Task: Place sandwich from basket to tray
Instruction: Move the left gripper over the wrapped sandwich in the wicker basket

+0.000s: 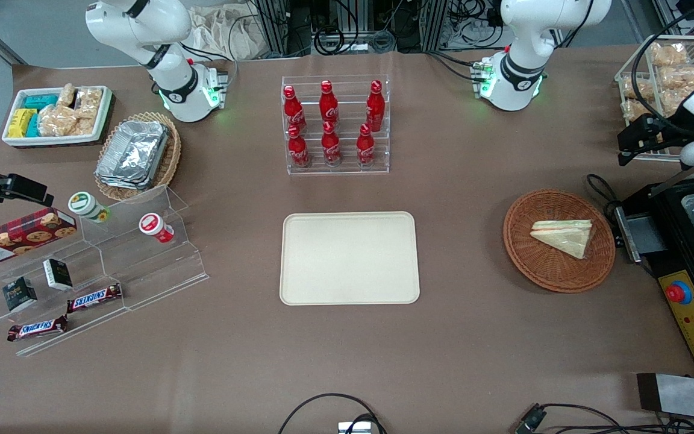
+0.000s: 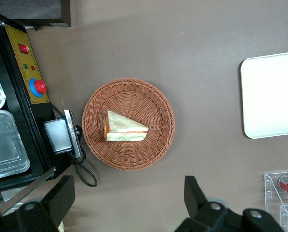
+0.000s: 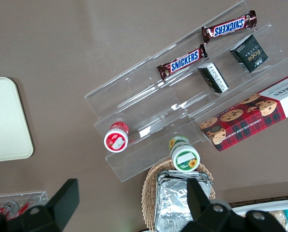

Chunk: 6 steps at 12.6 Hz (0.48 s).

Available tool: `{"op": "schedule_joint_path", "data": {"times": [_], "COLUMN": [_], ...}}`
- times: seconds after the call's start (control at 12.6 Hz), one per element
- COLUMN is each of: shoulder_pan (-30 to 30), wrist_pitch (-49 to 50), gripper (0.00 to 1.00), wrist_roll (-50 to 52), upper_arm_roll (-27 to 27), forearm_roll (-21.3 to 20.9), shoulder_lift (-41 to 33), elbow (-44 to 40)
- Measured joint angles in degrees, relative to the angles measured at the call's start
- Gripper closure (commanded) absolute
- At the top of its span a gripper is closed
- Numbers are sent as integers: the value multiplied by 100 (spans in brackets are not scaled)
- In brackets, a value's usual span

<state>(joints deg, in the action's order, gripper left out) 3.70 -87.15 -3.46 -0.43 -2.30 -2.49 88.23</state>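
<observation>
Item: small triangular white-bread sandwich half in clear wrap (image 1: 565, 235), lying flat in the round reddish-brown woven wicker basket (image 1: 540, 268), alone there. Large flat cream-beige rectangular tray (image 1: 349, 258): bare, well apart from the basket on the brown surface (image 1: 455, 199). Left arm's tool (image 2: 127, 203): high above the basket, fingers spread wide, holding nothing. Risks, as judged: slick wrap could slide between the fingers; a hard squeeze could crush the bread; a low approach might snag the wicker and drag the basket
</observation>
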Motion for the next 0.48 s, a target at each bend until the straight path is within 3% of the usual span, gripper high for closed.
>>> {"op": "schedule_joint_path", "data": {"times": [0.32, 0.48], "shoulder_pan": [0, -2], "wrist_pitch": [50, 64], "gripper": [0, 0], "wrist_roll": [105, 662], "upper_arm_roll": [9, 34], "forearm_roll": [2, 2], "shoulder_lift": [15, 72], "elbow": [32, 203]}}
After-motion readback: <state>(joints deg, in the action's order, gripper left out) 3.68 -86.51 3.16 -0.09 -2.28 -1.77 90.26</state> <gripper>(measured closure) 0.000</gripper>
